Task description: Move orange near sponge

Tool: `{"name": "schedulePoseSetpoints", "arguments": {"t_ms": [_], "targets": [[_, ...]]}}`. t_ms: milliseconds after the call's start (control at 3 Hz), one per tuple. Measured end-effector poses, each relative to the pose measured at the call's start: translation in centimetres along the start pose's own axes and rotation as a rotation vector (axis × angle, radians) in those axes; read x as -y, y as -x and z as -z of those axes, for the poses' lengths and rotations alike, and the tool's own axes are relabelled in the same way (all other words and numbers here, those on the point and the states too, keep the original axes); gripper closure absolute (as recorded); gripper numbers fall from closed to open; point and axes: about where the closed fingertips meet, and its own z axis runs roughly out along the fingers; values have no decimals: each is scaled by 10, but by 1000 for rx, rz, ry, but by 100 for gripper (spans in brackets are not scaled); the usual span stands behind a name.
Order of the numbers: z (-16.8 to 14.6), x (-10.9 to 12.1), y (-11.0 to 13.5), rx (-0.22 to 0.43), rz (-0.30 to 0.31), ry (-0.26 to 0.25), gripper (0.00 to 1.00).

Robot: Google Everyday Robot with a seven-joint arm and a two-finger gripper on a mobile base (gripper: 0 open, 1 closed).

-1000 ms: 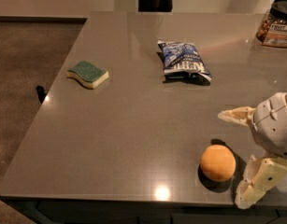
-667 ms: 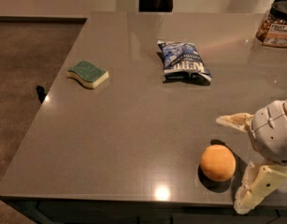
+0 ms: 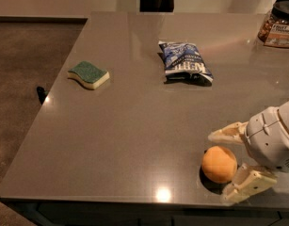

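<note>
Jaws now straddle orange (image 3: 219,164) more closely.

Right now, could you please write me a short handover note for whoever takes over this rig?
Gripper: open at the table's near right edge, one finger on each side of the orange, not closed on it.
Orange: resting on the table near the front edge, not lifted.
Sponge: far off at the table's left side, green top up.
Snack bag: lies further back, roughly between the two.
Done: the gripper is lined up around the orange.
Left: close on the orange, lift it, carry it left across the table in front of the bag, and set it down beside the sponge.
</note>
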Motion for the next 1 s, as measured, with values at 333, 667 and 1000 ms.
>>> {"name": "schedulePoseSetpoints", "arguments": {"t_ms": [333, 667, 1000], "targets": [[-3, 0, 3, 10, -2, 11, 45], [0, 12, 24, -5, -7, 14, 77], [1, 30, 60, 11, -3, 5, 99]]}}
